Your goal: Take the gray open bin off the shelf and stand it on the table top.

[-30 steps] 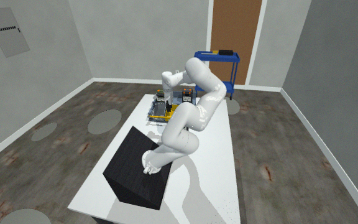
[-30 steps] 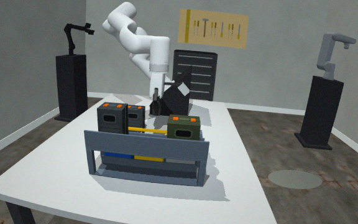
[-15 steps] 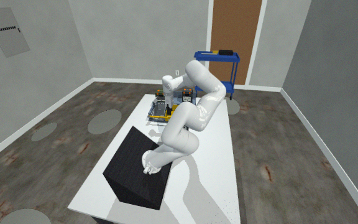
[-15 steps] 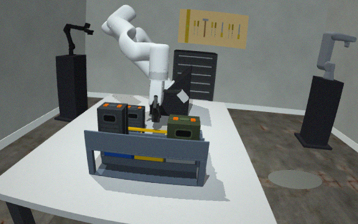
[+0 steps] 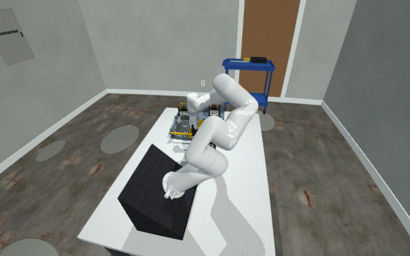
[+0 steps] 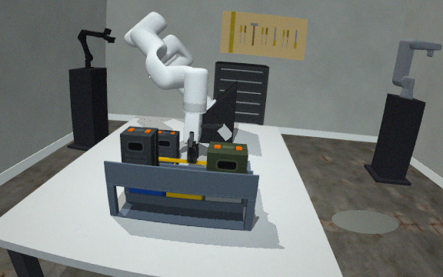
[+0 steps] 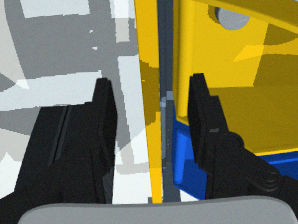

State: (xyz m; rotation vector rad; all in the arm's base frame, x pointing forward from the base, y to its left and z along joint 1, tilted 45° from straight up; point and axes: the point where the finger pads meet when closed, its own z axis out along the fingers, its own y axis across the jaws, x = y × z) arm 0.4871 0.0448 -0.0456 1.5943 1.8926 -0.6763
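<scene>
The gray open bin sits on the lower level of the blue-gray shelf, at the right of a yellow bin and a blue bin; only their back walls show here. My gripper hangs on the far, open-front side of the shelf, fingers pointing down. In the wrist view my gripper stands half open, its fingers either side of the yellow bin's front edge and a thin shelf post, without pressing on them. The blue bin lies below. The gray bin is hidden in the wrist view.
Two dark cases and a green case stand on the shelf top, close to my gripper. A yellow bar runs along the shelf. A black block sits under my arm's base. Table edges lie left and right.
</scene>
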